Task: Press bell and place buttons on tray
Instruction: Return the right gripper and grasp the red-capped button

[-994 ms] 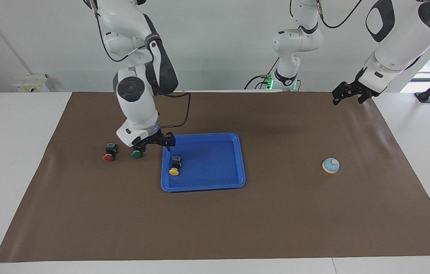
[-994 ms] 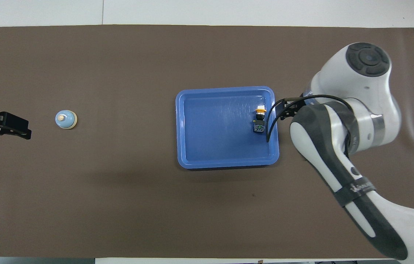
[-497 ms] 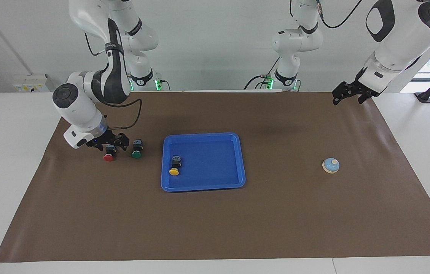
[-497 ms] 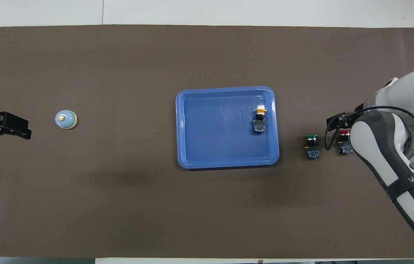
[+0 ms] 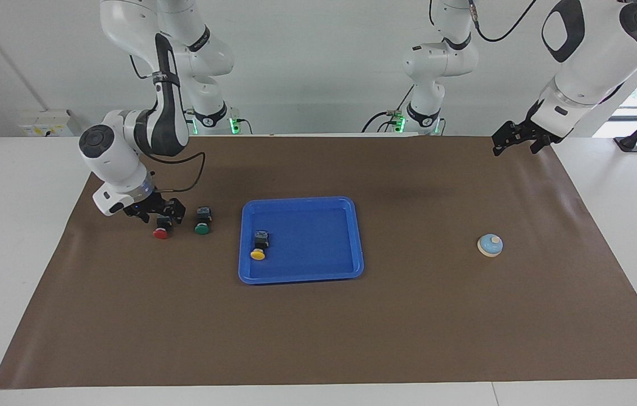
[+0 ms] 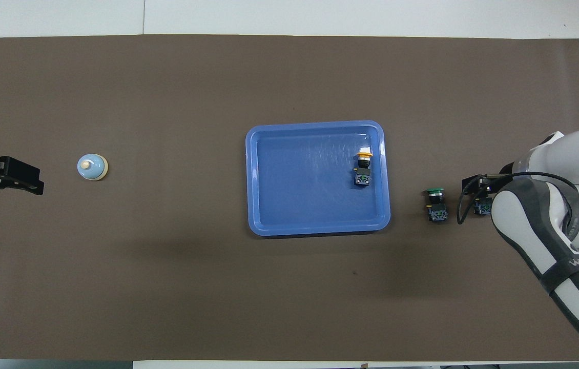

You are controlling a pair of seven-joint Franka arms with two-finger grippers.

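Surface [image 5: 318, 338]: covered by a brown mat, everything sits on it.
Tray [image 5: 352, 237]: bright blue, mid-surface, flat on the mat.
Right end effector [image 5: 156, 212]: low over the red button, fingers open above its black body, not clamped on it.
Left end effector [image 5: 513, 140]: waiting in the air at its own end of the surface, released, holding nothing.
Bell [image 5: 490, 245]: on the mat toward the left arm's end, well apart from the tray.
Yellow button [image 5: 259, 246]: lying in the tray, by the rim toward the right arm's end.
Green button [image 5: 202, 221]: on the mat between tray and red button.
Red button [image 5: 161, 231]: just beside the green one, under the right end effector.
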